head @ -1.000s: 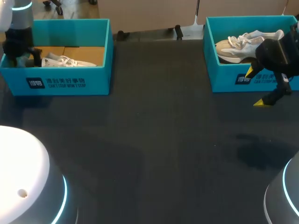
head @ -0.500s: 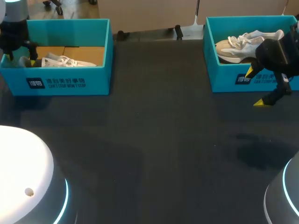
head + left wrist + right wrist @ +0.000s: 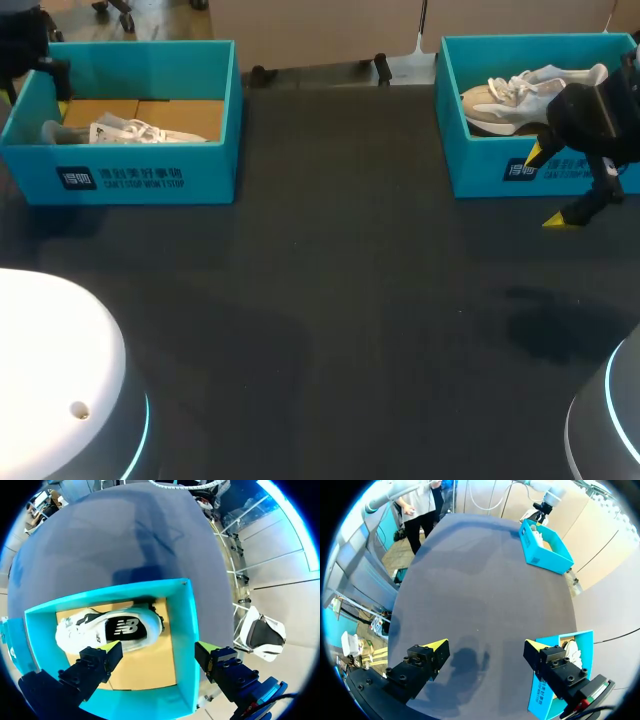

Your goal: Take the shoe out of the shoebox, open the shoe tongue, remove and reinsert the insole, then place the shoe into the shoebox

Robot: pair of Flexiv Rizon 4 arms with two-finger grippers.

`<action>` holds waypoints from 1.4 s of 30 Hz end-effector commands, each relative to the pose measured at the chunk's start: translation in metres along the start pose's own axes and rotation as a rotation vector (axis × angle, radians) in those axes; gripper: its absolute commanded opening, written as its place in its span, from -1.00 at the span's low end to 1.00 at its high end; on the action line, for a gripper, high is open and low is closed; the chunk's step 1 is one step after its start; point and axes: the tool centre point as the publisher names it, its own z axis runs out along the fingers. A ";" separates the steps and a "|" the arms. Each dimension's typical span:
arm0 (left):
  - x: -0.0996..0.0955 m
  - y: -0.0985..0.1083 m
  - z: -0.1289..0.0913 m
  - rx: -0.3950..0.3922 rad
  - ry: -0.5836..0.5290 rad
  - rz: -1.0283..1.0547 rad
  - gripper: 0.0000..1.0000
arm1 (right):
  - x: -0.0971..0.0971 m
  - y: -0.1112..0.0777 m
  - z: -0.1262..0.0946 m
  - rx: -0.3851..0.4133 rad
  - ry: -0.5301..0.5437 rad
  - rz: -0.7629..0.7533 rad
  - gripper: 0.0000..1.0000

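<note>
At the table's [image 3: 330, 300] left, the shoebox [image 3: 130, 180] holds the shoe [image 3: 130, 131], put back: your left gripper [image 3: 159, 647] is now up out of it, spread wide and empty, so the put-down is done. Your right gripper [image 3: 486, 645], equally wide and empty, hasn't moved

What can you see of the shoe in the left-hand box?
The shoe is a white sneaker with a black side panel and white laces. It lies on its side on the brown cardboard floor of the teal box. The open left gripper hangs above without touching it.
</note>
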 end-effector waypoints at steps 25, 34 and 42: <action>-0.006 -0.013 -0.115 0.002 -0.165 -0.154 1.00 | -0.002 0.001 0.002 0.004 0.003 0.001 1.00; -0.006 -0.013 -0.115 0.002 -0.165 -0.154 1.00 | -0.002 0.001 0.002 0.004 0.003 0.001 1.00; -0.006 -0.013 -0.115 0.002 -0.165 -0.154 1.00 | -0.066 -0.023 0.003 0.038 -0.080 0.538 1.00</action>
